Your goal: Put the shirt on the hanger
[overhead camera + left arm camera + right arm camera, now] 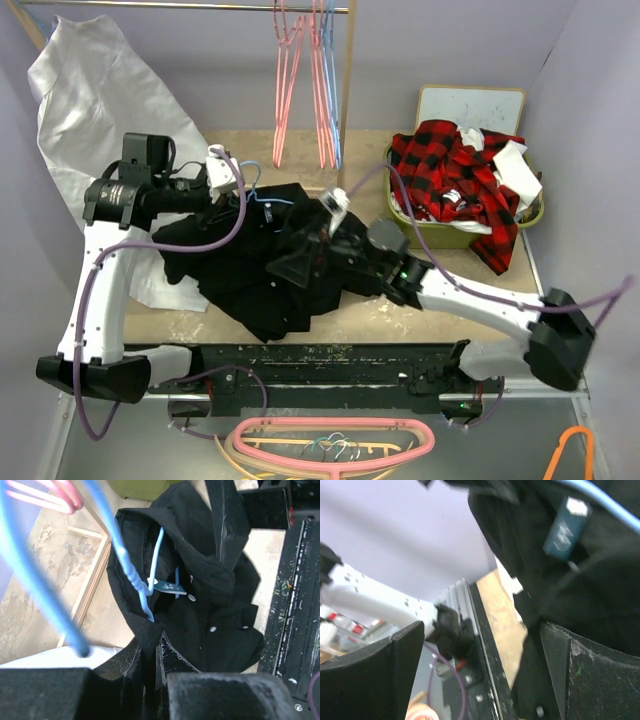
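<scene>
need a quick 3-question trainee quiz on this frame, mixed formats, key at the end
1. True or false: the right fingers are shut.
2. The hanger at the collar of the shirt is: A pink, B blue, C orange.
3. What do the left fingers pinch?

Key: 1 false, they stand wide apart. 2 B. 3 the shirt.

The shirt [255,270] is soft, matt black cloth with small pale buttons [191,597]. The hanger [121,550] is thin wire under a smooth light blue coating. The table [50,555] is worn, scuffed wood.
</scene>
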Robot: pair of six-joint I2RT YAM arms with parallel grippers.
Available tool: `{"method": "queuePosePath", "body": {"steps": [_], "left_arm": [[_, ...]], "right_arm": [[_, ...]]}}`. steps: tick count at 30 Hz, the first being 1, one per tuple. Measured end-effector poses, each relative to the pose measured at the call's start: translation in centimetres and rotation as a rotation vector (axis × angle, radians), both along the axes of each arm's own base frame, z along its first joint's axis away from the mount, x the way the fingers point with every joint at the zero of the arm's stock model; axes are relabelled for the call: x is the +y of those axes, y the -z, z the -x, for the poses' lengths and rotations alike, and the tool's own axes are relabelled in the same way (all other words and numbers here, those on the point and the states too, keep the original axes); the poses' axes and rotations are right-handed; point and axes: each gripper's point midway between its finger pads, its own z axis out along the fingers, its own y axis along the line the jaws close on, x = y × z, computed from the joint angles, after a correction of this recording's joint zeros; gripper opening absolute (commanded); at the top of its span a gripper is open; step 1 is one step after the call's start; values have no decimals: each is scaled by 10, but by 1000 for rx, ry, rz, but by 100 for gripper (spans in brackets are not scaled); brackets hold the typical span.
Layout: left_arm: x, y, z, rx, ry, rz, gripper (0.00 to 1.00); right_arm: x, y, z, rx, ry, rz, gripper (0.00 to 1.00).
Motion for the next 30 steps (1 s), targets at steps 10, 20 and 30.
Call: {"method": "queuePosePath", "body": {"steps": [10,20,30], "left_arm": [[-6,13,25,9,91,18,0],[-12,30,50,-11,254,-54,0],[-16,29,59,-57,336,-79,0]], "right_arm": [[-115,-29,30,-511,210,76,100],[-140,13,-41,-589,246,453,97],[-92,30,-33,-446,-90,420,82]]}}
